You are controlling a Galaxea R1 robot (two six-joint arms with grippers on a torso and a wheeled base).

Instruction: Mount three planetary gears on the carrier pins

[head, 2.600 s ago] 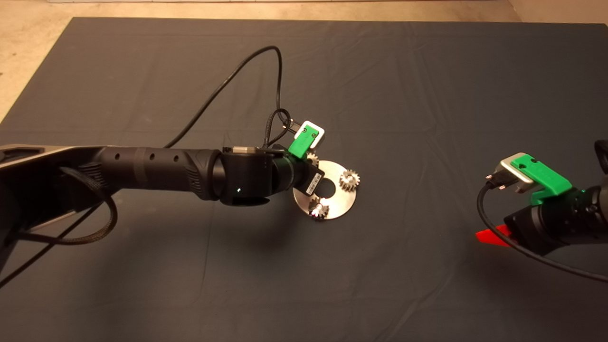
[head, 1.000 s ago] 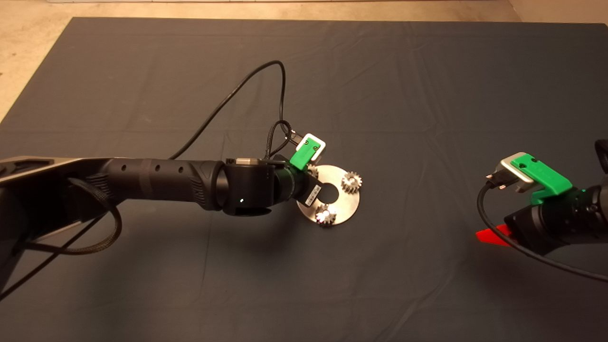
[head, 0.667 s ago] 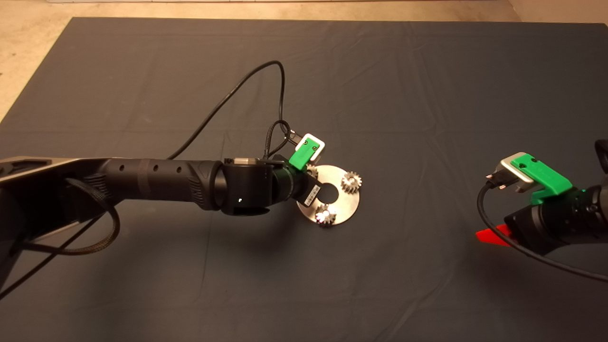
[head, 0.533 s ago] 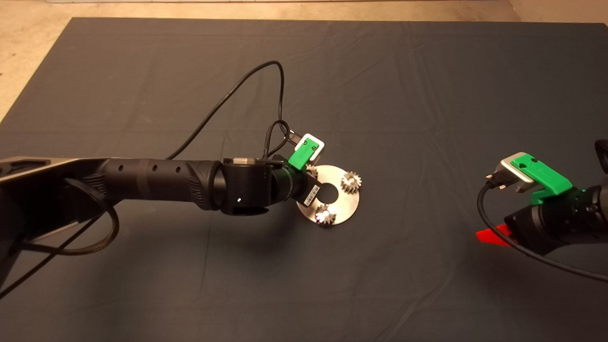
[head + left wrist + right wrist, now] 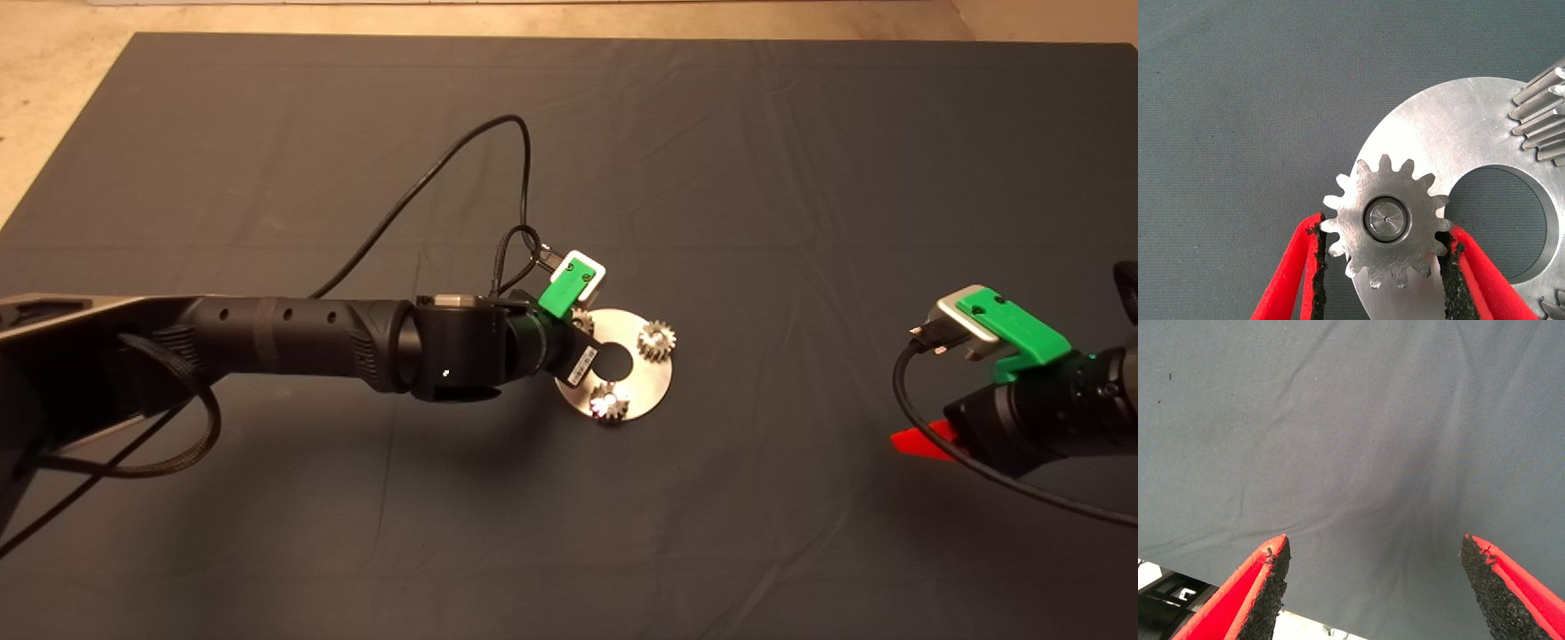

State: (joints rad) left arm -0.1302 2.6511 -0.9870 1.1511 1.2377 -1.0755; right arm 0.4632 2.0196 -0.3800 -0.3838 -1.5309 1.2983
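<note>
Gears sit on all three carrier pins as far as the pictures show; in the head view one gear (image 5: 657,339) lies on the far right of the plate (image 5: 642,378), a second (image 5: 610,403) on its near edge, and the third (image 5: 584,319) peeps out from under the left gripper (image 5: 578,331) on the plate's left side. The left wrist view shows that third gear (image 5: 1386,221) flat on the plate (image 5: 1451,127) with the pin's round end (image 5: 1385,219) showing through its bore, so it looks seated rather than merely perched; I judge the installing done, with only letting go and drawing the arm away left.

Left fingers (image 5: 1313,267) stand either side of this gear, the pads at or just touching its teeth; whether they press or have already slackened I cannot tell.

Each gear lies face up, its bore axis and its pin standing straight up from the plate, teeth pointing outward all round; being round, a gear has no long axis in the plane; the plate itself lies flat on the dark mat (image 5: 800,178) of the table.

Right gripper (image 5: 925,440) waits at the right edge of the mat, well apart from the plate; its fingers (image 5: 1261,587) are spread wide with nothing between them.
</note>
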